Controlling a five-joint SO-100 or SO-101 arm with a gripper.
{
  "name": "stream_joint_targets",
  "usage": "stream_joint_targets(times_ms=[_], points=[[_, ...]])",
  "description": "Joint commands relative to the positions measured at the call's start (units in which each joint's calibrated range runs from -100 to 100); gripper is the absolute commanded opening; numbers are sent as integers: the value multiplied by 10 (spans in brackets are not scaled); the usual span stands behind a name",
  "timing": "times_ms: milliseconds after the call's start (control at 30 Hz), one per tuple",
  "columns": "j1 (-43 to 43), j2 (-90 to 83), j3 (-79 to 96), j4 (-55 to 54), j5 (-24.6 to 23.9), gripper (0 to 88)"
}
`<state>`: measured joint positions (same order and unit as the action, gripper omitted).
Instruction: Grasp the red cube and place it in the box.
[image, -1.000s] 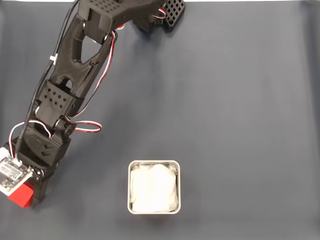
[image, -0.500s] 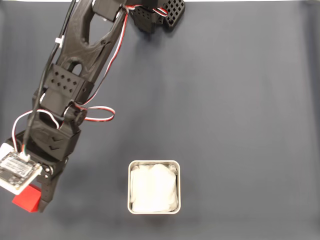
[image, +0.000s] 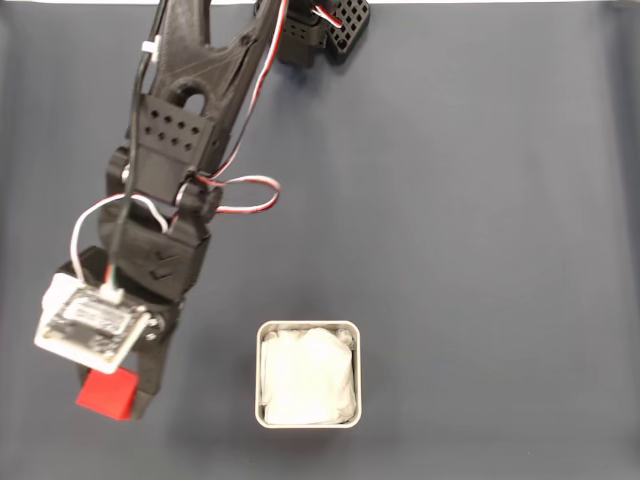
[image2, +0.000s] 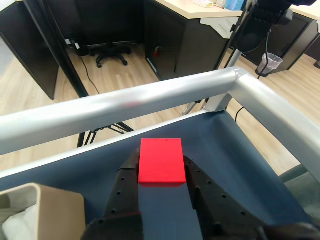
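Note:
In the wrist view the red cube (image2: 160, 161) sits clamped between my two black fingers, so my gripper (image2: 160, 172) is shut on it, held above the dark mat. The fixed view shows the same red cube (image: 107, 393) poking out under the arm's lower end, where my gripper (image: 112, 392) holds it at the lower left. The box (image: 308, 373), square with a pale rim and white lining, rests on the mat to the right of the cube. A corner of the box (image2: 42, 210) shows at the wrist view's lower left.
The dark blue-grey mat (image: 480, 220) covers the table. A silver metal rail (image2: 150, 102) runs along the table's edge, with an office floor and chair beyond. The arm's black base (image: 320, 25) stands at the top of the fixed view.
The arm has swung to the right, toward the box, carrying the red cube with it, and the cube has come up off the mat.

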<state>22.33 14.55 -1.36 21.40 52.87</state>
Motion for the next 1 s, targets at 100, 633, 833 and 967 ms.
stream_joint_targets(times_ms=[100,633,833,967], points=[[-32,-110,58,-2,8,87],[-92,-219,149,2,9,87],[-112,-247,172,2,9,87],[-125,-261,190,1,10,87]])
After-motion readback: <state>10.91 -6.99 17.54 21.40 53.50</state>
